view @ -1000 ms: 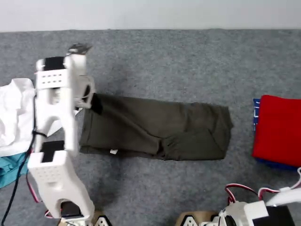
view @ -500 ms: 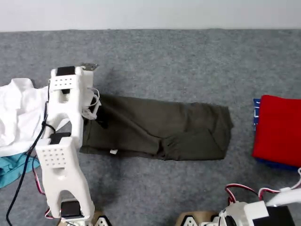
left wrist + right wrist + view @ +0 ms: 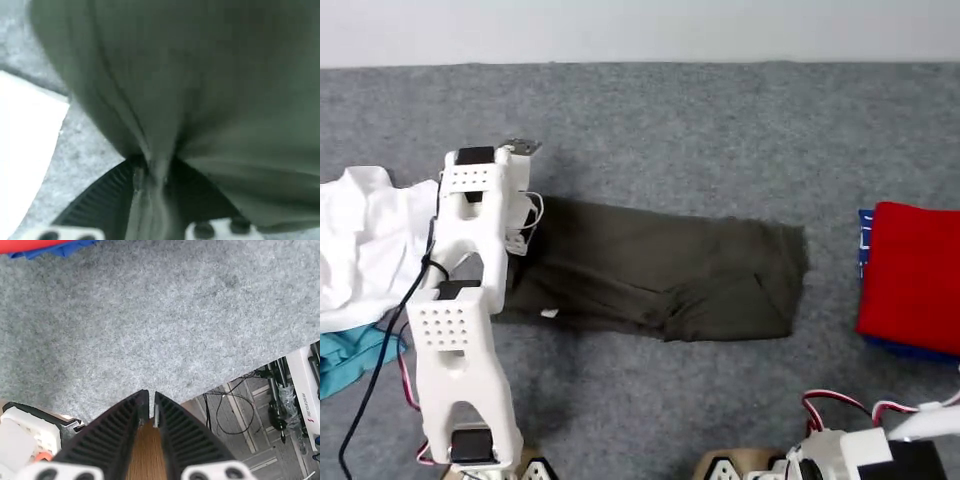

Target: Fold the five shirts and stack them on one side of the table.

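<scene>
- Centrally, the olive shirt (image 3: 660, 280) is laid as a long, partly folded band across the middle of the table (image 3: 670, 120). Its length is seen running from side to side in the high view.
- A small pale tag (image 3: 550, 313) is seen at the shirt's near edge, close to its left end.
- That left end is pinched by the left gripper (image 3: 152, 169). In the left wrist view the cloth is gathered into a ridge between the two fingers, which are pressed together on it.
- The left arm (image 3: 470, 250) is seen in the high view above the same end, and the shirt's edge is covered by it.
- Just beside that arm, toward the table's left edge, the white shirt (image 3: 365, 250) is left crumpled and unfolded.
- The teal shirt (image 3: 345, 355) is bunched at the white shirt's near side, touching it.
- Well apart, at the table's right edge, the red shirt (image 3: 910, 275) is folded and stacked on the blue shirt (image 3: 865, 240), whose edge is seen beneath it.
- The right gripper (image 3: 151, 407) is held over the table's near edge, its fingers pressed together with nothing between them.
- Beyond that edge, in the right wrist view, cables (image 3: 235, 410) are seen on the floor.
</scene>
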Robot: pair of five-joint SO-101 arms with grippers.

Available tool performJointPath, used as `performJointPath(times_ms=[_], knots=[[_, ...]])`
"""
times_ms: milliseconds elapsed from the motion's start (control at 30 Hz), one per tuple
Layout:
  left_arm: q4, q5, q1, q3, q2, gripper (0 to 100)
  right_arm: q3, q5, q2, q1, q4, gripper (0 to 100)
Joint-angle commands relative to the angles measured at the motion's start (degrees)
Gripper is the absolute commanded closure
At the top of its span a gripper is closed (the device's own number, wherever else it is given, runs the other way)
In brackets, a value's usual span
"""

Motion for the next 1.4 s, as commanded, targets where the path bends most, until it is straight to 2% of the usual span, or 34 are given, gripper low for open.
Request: performJointPath(times_ms=[0,233,433,567,867,1000,1367], knots=[[-0.4,0.3,1.9,0.0,1.8,99,-0.8,0.6,-3.0,0.3,2.2,96.1],[0.2,0.4,5.0,0.0,-4.8,99,-0.8,0.6,-3.0,0.3,2.2,96.1],[5.1,0.4,8.1,0.0,-14.0,99,-0.8,0.6,-5.4,0.0,2.1,96.1],[5.2,0.4,10.9,0.0,-20.0,99,-0.7,0.6,-6.9,-0.3,1.7,96.1],[7.4,0.5,22.6,0.0,-29.5,99,-0.6,0.7,-6.6,-0.3,1.6,96.1],[7.2,3.2,28.2,-0.2,-32.6,99,-0.5,0.7,-6.5,-0.3,1.6,96.1],[6.9,3.3,42.8,-11.0,-29.3,99,-0.4,2.9,-6.5,-1.3,1.5,96.1]])
